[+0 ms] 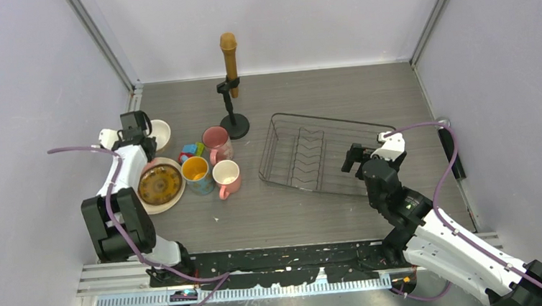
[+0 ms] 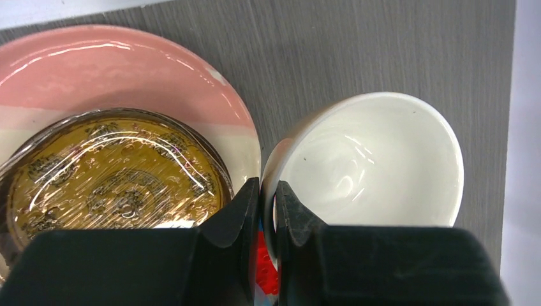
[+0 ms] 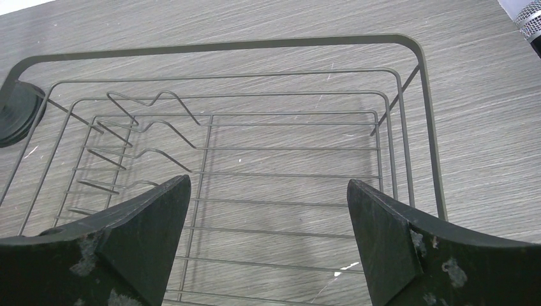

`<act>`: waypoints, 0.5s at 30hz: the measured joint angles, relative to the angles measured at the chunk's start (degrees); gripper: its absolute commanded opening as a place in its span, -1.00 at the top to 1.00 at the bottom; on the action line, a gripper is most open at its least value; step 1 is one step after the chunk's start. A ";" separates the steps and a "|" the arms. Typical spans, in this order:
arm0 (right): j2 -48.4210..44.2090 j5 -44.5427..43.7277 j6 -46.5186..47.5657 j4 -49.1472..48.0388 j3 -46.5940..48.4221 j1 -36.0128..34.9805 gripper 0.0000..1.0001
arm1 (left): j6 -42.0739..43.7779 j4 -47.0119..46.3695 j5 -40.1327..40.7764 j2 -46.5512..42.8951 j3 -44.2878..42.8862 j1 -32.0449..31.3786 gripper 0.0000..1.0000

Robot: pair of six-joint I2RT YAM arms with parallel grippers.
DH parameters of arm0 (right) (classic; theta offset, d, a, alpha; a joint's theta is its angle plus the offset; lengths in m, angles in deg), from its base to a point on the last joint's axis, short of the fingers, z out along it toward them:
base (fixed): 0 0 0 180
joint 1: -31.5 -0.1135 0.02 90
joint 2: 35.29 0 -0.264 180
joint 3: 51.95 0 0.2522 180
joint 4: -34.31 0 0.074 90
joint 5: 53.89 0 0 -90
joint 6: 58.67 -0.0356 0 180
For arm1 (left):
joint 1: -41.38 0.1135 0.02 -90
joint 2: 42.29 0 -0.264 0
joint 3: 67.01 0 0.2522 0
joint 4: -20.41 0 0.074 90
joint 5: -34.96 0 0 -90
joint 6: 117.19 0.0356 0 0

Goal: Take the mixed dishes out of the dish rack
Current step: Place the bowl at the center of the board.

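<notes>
My left gripper [image 2: 268,204] is shut on the rim of a cream bowl [image 2: 370,159], one finger inside and one outside. The bowl [image 1: 160,134] is at the table's far left, just beyond a large pink-and-cream plate [image 2: 127,70]. A small yellow patterned plate [image 1: 159,184] lies on that large plate. A pink mug [image 1: 216,140], a mug with yellow inside [image 1: 195,171] and another pink mug [image 1: 226,175] stand together to the right of the plates. The dish rack [image 1: 331,120] holds no dishes. My right gripper [image 3: 268,185] hovers open over the rack's near right part, nothing between its fingers.
A black round-based microphone stand [image 1: 231,84] rises at the back, between the mugs and the rack. Small colourful toy blocks [image 1: 192,150] lie among the mugs, and a red one [image 2: 265,261] shows under my left fingers. Enclosure walls close both sides and the back.
</notes>
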 measured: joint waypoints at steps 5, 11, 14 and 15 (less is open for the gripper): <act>0.00 0.00 0.02 -0.39 0.00 0.00 -1.00 | -2.86 -1.75 0.28 2.49 1.31 0.00 1.00; 0.00 0.02 0.04 -0.39 0.00 0.00 -1.00 | -5.09 -3.85 0.22 7.10 1.27 0.00 1.00; 0.00 0.02 0.07 -0.44 0.00 0.00 -1.00 | -5.62 -4.11 0.20 8.74 1.27 0.00 1.00; 0.02 0.02 0.07 -0.55 0.00 0.00 -1.00 | -5.73 -4.20 0.17 9.07 1.27 0.00 1.00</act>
